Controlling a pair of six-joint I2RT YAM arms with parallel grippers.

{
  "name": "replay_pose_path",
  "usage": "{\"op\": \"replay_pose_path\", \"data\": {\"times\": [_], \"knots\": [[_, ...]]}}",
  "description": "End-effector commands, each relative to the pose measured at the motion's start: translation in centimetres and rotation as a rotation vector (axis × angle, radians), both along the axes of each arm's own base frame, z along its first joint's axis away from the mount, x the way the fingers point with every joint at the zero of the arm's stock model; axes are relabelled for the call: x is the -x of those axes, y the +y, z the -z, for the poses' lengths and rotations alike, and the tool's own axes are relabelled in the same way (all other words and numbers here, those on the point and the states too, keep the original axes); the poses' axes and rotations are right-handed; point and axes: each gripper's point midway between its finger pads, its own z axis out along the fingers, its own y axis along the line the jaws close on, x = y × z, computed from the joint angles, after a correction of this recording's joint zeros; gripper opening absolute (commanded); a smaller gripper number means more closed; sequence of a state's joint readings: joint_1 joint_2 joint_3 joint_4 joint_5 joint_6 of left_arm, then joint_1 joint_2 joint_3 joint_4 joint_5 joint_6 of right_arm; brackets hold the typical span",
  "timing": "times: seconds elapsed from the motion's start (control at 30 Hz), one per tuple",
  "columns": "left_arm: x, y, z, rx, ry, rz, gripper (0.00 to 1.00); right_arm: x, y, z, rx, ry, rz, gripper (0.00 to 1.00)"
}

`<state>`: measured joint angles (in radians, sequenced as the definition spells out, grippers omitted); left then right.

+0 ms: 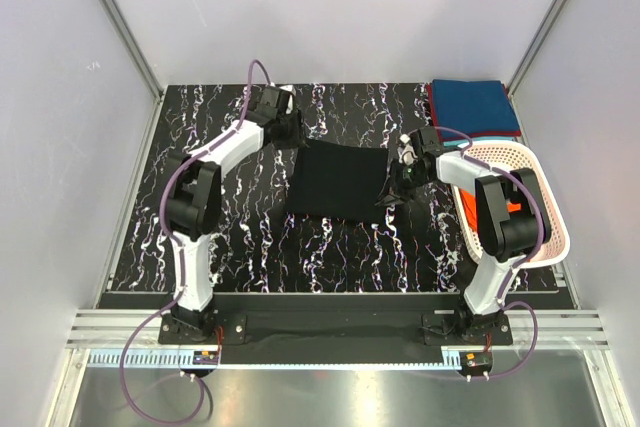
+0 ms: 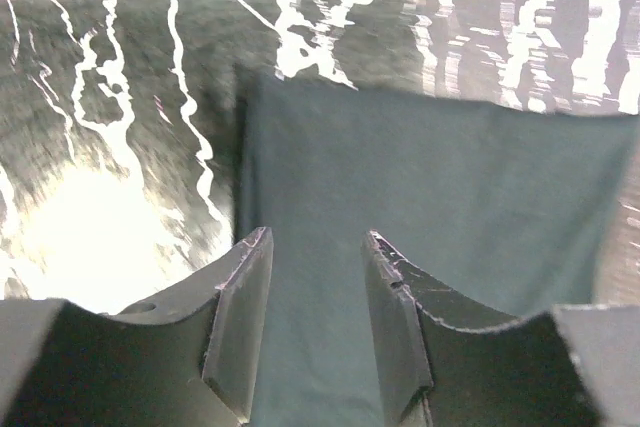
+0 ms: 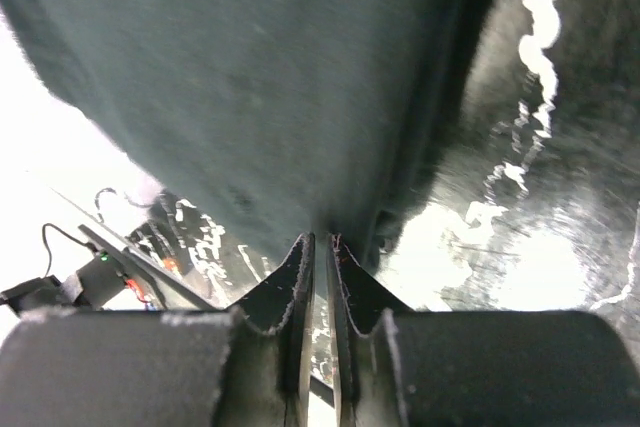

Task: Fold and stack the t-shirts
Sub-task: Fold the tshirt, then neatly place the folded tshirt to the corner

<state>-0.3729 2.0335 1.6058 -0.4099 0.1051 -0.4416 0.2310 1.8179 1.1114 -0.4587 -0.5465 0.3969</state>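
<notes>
At the table (image 1: 250,237) centre lies the black t-shirt (image 1: 335,182), judged light and limp, best pinched at corners or a folded edge; left gripper (image 2: 315,242) stands half-open above its far-left corner, right gripper (image 3: 322,239) a narrow slit at its right edge, hold indeterminate.

Orange t-shirt (image 1: 514,206) mostly hidden behind the right arm (image 1: 487,282).

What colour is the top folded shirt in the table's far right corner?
The top folded shirt is teal-blue; the top external view shows it best.
</notes>
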Motion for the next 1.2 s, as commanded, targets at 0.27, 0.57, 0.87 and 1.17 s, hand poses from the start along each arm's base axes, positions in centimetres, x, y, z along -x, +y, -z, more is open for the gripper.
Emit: {"op": "replay_pose_path", "data": {"times": [0.27,0.57,0.87,1.17], "knots": [[-3.4,2.3,5.3,-0.089,0.054,-0.002,0.3,-0.3,-1.6,0.3,0.075,-0.021,0.019,0.23],[-6.5,3.7,4.5,-0.026,0.035,-0.035,0.35,-7.0,-4.5,-5.5,0.092,-0.22,0.062,0.61],[-8.1,3.2,-0.3,0.12,-0.004,-0.014,0.43,-13.6,-4.2,-3.9,0.078,-0.28,-0.004,0.78],[-2.6,3.4,-2.8,0.15,0.049,-0.045,0.43,-18.2,-2.9,-1.2,-0.015,-0.29,-0.066,0.79]]}}
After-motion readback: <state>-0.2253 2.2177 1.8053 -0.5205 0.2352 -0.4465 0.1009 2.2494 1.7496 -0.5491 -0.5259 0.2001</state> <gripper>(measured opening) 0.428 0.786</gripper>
